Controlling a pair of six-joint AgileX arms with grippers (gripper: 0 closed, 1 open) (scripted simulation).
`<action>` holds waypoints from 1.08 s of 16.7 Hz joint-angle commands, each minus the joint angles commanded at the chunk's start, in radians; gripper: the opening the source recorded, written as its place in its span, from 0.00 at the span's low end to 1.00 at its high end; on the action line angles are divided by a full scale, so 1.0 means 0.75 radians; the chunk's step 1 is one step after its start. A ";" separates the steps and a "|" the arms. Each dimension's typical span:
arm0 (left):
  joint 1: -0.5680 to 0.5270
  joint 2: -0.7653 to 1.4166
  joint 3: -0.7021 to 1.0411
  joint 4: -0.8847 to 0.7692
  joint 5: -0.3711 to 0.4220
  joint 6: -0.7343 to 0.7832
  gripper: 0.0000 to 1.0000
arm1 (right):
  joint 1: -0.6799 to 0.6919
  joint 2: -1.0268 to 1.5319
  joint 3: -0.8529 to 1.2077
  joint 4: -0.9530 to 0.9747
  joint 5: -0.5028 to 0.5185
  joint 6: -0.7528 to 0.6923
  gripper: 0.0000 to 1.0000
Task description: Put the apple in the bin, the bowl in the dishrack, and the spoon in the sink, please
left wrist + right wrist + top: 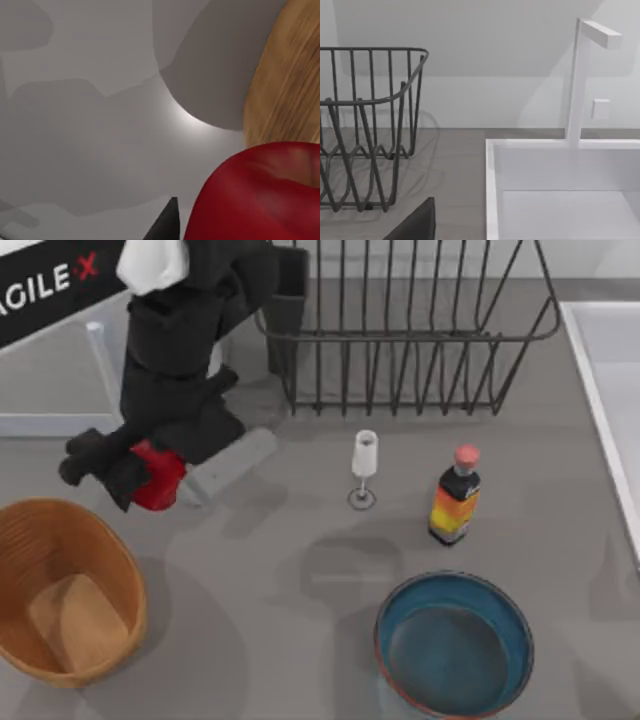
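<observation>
My left gripper (140,478) is shut on the glossy red apple (162,478), held just beyond the far rim of the bin (70,590), an orange-brown wooden basket at the front left. In the left wrist view the apple (260,195) sits close to the camera with the bin's wood-grained wall (290,85) behind it. The blue bowl (455,645) stands at the front right. The black wire dishrack (400,330) is at the back, and the sink (610,370) is at the right edge. A faint pale spoon (342,578) lies left of the bowl. A dark part of my right gripper (415,225) shows beside the sink (560,190).
A small white stemmed glass (364,468) and a dark bottle with an orange label and red cap (456,495) stand mid-table in front of the dishrack. A grey slab (232,462) lies beside the left gripper. A white framed appliance (100,370) sits at the back left.
</observation>
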State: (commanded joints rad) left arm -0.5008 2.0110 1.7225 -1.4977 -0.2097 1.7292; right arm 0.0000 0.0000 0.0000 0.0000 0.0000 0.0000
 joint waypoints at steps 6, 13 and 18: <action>0.008 -0.141 -0.129 -0.131 -0.112 0.806 0.00 | 0.000 0.000 0.000 0.000 0.000 0.000 1.00; 0.015 -0.226 -0.205 -0.193 -0.171 1.148 0.00 | 0.000 0.000 0.000 0.000 0.000 0.000 1.00; 0.010 -0.221 -0.205 -0.185 -0.167 1.148 0.00 | 0.000 0.000 0.000 0.000 0.000 0.000 1.00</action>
State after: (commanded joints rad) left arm -0.4931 1.8449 1.5690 -1.6368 -0.3353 2.5900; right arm 0.0000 0.0000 0.0000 0.0000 0.0000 0.0000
